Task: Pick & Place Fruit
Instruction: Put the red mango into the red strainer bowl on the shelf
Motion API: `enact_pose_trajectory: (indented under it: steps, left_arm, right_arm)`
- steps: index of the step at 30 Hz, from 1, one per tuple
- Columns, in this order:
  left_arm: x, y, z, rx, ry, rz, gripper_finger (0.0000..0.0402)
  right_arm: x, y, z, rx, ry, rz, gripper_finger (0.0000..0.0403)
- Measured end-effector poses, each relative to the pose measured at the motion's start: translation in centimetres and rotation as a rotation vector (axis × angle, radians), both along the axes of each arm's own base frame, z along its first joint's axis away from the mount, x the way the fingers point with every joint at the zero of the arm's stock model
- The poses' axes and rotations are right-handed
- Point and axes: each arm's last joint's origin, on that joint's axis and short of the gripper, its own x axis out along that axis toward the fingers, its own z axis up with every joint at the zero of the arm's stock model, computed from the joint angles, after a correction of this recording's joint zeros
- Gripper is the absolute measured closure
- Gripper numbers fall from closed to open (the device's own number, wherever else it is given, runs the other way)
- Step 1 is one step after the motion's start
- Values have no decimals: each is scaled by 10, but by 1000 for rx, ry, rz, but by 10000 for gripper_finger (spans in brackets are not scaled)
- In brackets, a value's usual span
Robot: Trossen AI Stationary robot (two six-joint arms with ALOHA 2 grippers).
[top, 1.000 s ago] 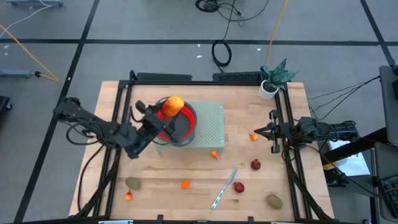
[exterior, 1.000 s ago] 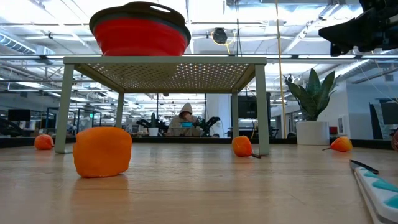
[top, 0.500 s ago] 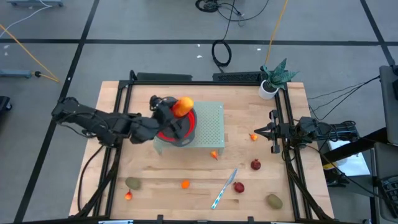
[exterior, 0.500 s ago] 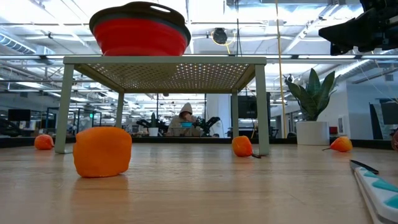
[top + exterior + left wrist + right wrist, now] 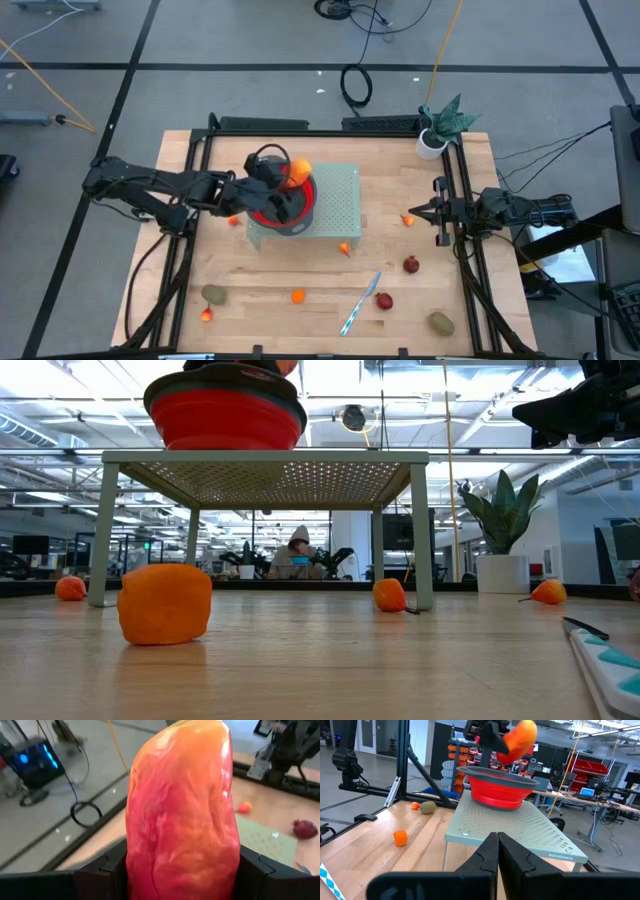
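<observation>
Left gripper (image 5: 285, 180), high view: clamped on an orange-red fruit (image 5: 295, 172), held above the red bowl (image 5: 300, 205), which sits on a pale green perforated stand (image 5: 340, 205) near the table's middle.
Right gripper (image 5: 437, 212), high view: parked at the right edge of the table (image 5: 300, 270), fingers pressed together, nothing held.
Loose fruit, high view: small orange pieces (image 5: 298, 296), dark red ones (image 5: 411, 264) and olive-brown ovals (image 5: 441, 322) scattered over the front half, well apart from the bowl; slim knife (image 5: 360, 303) lying among them.
Low view: bowl (image 5: 225, 415) on top of the stand (image 5: 265, 458); inside of bowl hidden at this level. Orange fruit (image 5: 165, 603) resting on the wood in front, smaller ones (image 5: 390, 595) behind.
Left wrist view: held fruit (image 5: 182, 810) fills the frame, upright between dark fingers (image 5: 107, 870) at its lower sides. Glossy, smooth skin; probably light, hollow plastic, stiff and somewhat slippery, so a grip across the narrow middle looks best.
Right wrist view: own fingers (image 5: 492, 855) shut in the foreground; beyond, left gripper (image 5: 490, 735) holding the fruit (image 5: 517, 740) just over the bowl rim (image 5: 500, 771).
Bowl contents: cannot tell; interior covered by the arm from above and out of sight in the other views.
</observation>
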Motion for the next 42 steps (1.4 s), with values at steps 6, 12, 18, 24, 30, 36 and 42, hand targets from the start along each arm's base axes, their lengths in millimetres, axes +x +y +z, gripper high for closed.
enact_pose_trajectory:
  steps: [6,12,18,24,30,36,42]
  left_arm:
    - [-9,6,7,-118,74,27,172]
    - [-20,12,31,-225,59,115,172]
    - [-23,16,38,-320,57,110,172]
    - [-26,17,35,-363,82,130,172]
    - [-26,17,34,-387,88,127,172]
    - [-19,17,28,-483,110,118,172]
    - [-6,19,15,-550,176,98,172]
  right_arm:
    - [0,0,0,0,0,0,403]
    - [0,0,0,-1,0,0,403]
    - [0,0,0,-1,0,0,403]
    - [0,0,0,-1,0,0,403]
    - [0,0,0,-1,0,0,403]
    - [0,0,0,-1,0,0,403]
    - [0,0,0,-1,0,0,403]
